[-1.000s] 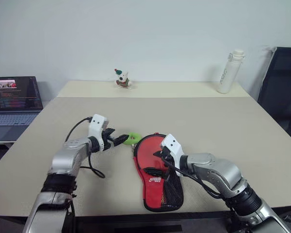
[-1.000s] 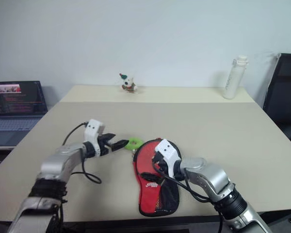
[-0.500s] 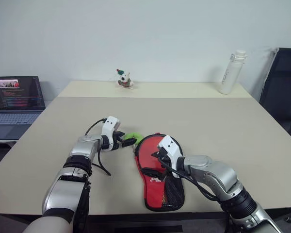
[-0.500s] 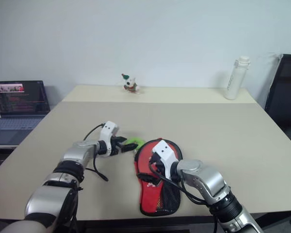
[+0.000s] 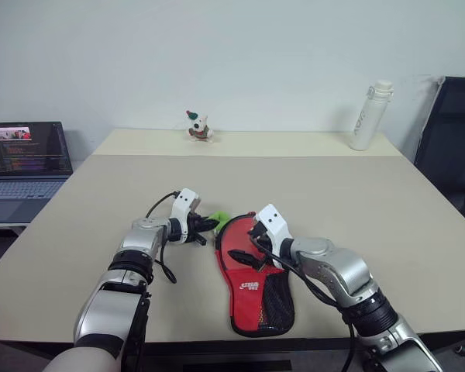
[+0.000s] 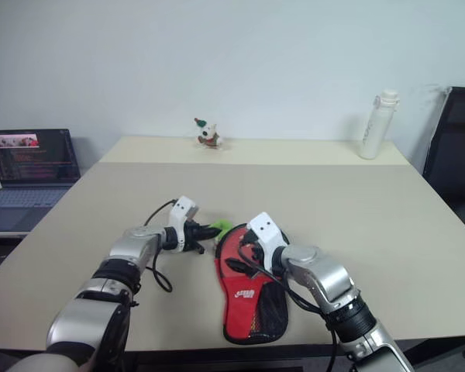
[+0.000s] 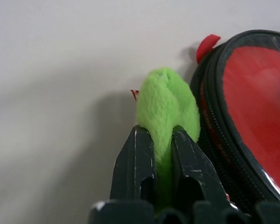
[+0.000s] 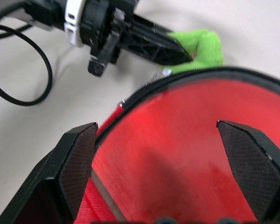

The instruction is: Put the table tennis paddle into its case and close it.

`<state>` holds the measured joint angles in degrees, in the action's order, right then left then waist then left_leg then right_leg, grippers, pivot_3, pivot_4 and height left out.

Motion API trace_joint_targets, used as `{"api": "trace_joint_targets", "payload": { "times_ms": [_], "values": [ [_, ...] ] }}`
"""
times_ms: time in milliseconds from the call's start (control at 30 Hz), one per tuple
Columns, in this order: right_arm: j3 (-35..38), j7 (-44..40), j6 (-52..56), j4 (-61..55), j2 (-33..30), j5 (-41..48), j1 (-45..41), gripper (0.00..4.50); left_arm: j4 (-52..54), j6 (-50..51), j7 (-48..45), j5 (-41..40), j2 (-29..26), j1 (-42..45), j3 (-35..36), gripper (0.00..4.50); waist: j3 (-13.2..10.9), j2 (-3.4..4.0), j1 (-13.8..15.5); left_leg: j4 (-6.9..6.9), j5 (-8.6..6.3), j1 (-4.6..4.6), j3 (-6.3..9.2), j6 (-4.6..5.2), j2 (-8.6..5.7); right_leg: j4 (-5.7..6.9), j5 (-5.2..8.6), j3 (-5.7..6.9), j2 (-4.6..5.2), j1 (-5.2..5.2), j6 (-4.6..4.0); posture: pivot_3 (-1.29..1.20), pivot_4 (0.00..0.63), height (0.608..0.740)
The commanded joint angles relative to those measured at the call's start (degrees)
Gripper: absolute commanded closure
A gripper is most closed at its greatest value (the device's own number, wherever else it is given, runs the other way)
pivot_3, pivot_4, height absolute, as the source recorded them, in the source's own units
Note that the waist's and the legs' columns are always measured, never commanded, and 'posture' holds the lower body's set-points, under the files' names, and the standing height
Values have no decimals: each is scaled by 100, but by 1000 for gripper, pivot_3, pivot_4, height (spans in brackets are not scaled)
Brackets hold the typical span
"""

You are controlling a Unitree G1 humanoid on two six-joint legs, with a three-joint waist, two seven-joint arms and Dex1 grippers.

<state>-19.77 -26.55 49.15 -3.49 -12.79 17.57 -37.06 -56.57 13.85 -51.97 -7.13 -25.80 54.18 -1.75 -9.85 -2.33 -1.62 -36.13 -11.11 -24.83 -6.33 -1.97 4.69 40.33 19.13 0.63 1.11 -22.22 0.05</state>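
Red fabric paddle-shaped zip case with a white logo and black mesh pocket lies flat on the beige surface, near its front edge. Just beside its rounded end, the left end effector is pinched onto a fuzzy green tab. Over that same rounded end, the right end effector hovers with fingers spread wide.

Open laptop off the table's left; toy figure and white bottle at its far edge

The case runs off the left wrist view's edge. The right gripper covers part of its round end. The case's logo is too small to read.
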Motion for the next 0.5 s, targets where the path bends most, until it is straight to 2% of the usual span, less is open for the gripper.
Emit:
{"api": "trace_joint_targets", "payload": {
  "times_ms": [33,267,500],
  "values": [
    [-179,-123,91,-50,-19,-140,7,0,-9,-240,612,99,-1,372,207,4477,0,0,0,0,0,0,0,0,0,0,0,0,0,0,0,0,150,740],
    [-477,-228,251,27,-73,-363,235,0,-663,-457,1438,241,271,1236,328,4477,1,-2,-2,-4,0,0,1,1,-4,11,0,1,0,-3,0,0,150,740],
    [-561,-294,319,83,-75,-503,466,0,-1261,-774,2011,607,752,1492,176,4477,2,-3,-9,-6,1,4,-3,0,-6,15,0,-1,-2,-3,0,0,150,740]
  ]
}}
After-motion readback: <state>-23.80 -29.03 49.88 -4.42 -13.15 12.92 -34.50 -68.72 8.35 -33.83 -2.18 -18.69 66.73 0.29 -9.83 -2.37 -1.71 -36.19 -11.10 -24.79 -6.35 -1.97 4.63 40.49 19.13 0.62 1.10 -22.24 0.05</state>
